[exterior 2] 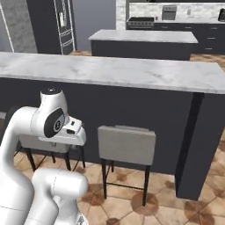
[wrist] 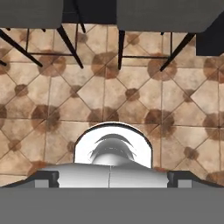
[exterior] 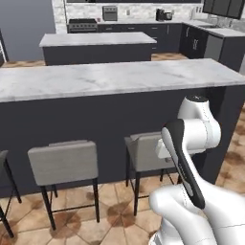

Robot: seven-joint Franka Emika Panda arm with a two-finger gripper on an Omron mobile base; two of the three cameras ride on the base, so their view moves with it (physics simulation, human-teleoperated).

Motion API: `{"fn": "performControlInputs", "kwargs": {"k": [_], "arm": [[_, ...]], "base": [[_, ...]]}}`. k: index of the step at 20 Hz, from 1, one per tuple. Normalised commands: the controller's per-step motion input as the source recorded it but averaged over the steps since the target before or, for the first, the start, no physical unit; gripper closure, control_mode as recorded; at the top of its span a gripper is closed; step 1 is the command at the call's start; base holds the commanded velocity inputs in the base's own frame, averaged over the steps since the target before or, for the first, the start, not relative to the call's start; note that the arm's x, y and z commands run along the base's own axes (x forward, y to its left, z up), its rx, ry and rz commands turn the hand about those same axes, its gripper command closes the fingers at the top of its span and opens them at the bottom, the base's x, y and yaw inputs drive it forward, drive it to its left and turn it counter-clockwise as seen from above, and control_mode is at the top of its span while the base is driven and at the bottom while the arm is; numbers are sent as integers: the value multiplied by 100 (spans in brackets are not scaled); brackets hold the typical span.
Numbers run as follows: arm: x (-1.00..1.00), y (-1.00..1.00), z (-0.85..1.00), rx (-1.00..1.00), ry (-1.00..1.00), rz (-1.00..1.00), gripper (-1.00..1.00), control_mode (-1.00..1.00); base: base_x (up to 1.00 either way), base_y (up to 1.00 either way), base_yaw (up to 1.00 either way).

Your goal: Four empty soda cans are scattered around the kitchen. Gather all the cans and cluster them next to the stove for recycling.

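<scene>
- Arm (exterior: 189, 158) folded low in front of the near table (exterior: 110, 79), a long white marble top on a dark base; it also rises at the lower left of the right base view (exterior 2: 48, 123).
- End effector (wrist: 113, 178) points straight down at the brown tile floor (wrist: 52, 105); only its two dark finger tips (wrist: 46, 178) show at the bottom of the hand view, set wide apart with nothing between them.
- Grey stools (exterior: 64, 162) stand on the floor just beside the near table's dark front, their black legs crossing the top of the hand view.
- Second island (exterior: 98, 39) lies beyond the near table.
- Stove (exterior: 82, 25) sits against the far wall, left of centre in the left base view, well apart from the arm.
- Soda cans: none can be made out at this size.
</scene>
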Motion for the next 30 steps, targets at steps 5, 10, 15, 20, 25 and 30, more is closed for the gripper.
{"fn": "performControlInputs", "kwargs": {"k": [5,10,15,20,25,30], "arm": [[0,0,0,0,0,0,-100,100],[0,0,0,0,0,0,-100,100],[0,0,0,0,0,0,-100,100],[0,0,0,0,0,0,-100,100],[0,0,0,0,0,0,-100,100],[0,0,0,0,0,0,-100,100]], "base": [[1,100,-9],[2,100,-6],[1,100,-1],[4,100,0],[28,87,0],[47,71,-1]]}}
